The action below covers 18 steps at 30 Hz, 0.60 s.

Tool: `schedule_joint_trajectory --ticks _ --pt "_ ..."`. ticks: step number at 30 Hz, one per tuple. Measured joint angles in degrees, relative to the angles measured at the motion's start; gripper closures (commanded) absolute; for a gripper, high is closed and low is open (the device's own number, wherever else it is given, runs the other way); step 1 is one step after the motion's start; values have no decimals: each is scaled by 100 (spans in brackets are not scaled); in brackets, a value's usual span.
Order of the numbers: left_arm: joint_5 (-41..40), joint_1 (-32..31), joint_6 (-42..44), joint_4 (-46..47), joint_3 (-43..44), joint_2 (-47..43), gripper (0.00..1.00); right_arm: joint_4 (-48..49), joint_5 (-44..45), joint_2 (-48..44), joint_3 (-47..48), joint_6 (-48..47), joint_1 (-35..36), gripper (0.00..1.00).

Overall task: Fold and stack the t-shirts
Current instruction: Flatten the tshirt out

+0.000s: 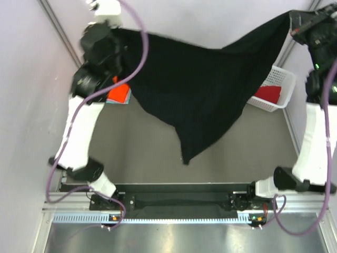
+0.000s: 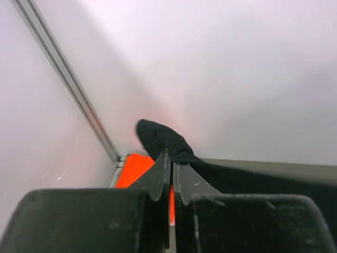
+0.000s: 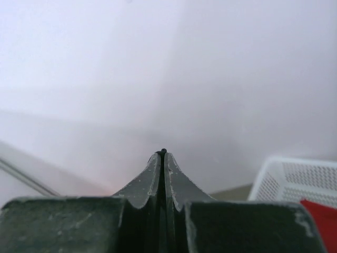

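While the grey-brown table [image 1: 142, 150] lies spread well below both grippers, a large black t-shirt [image 1: 205, 89] is held up in the air above it, stretched between them. Its upper edge is seen to sag from the left gripper [image 1: 117, 31] across to the right gripper [image 1: 291, 21], and the rest of the cloth hangs down between and below them, ending in a point over the middle of the table.

A white plastic mesh basket [image 1: 278, 79] is seen below the right gripper, at the far right of the table, partly hidden by the hanging cloth; from the right wrist its rim [image 3: 295, 176] lies low and to the right of the fingers. A dark red t-shirt [image 1: 268, 94] is bundled inside it.

Below the left gripper, a bright orange t-shirt [image 1: 120, 94] lies folded on the table, half covered from above by the black cloth, and a pale teal strip [image 1: 117, 101] shows at its near edge; whether that is a whole folded tee cannot be told.

The left gripper [image 2: 169, 158] is clenched on a corner of the black t-shirt [image 2: 163, 137], a tuft of which sticks out past the fingertips, with the orange t-shirt [image 2: 137, 166] just beneath. The right gripper [image 3: 162, 154] is likewise pressed closed, only a speck of black cloth showing at its tip.
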Motion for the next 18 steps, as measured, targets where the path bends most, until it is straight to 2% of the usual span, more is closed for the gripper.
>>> schedule_joint_trajectory --ticks 2,5,10,14,18 --pt "149 0 -195 125 -476 -706 100 -33 -85 -431 33 109 0 100" --pt "435 0 -555 76 -1375 -1773 100 -181 -151 -1384 -535 219 0 100" --pt "1034 -2 -1342 -424 -2409 -3073 100 -1043 -17 -2852 -1163 195 0 100" --pt "1578 -2 -1856 -933 -2785 -3659 100 -1622 208 -3679 -1045 85 0 100" --pt "1971 -4 -2127 -1279 -2787 -3853 100 -1853 363 -3954 -682 -44 0 100"
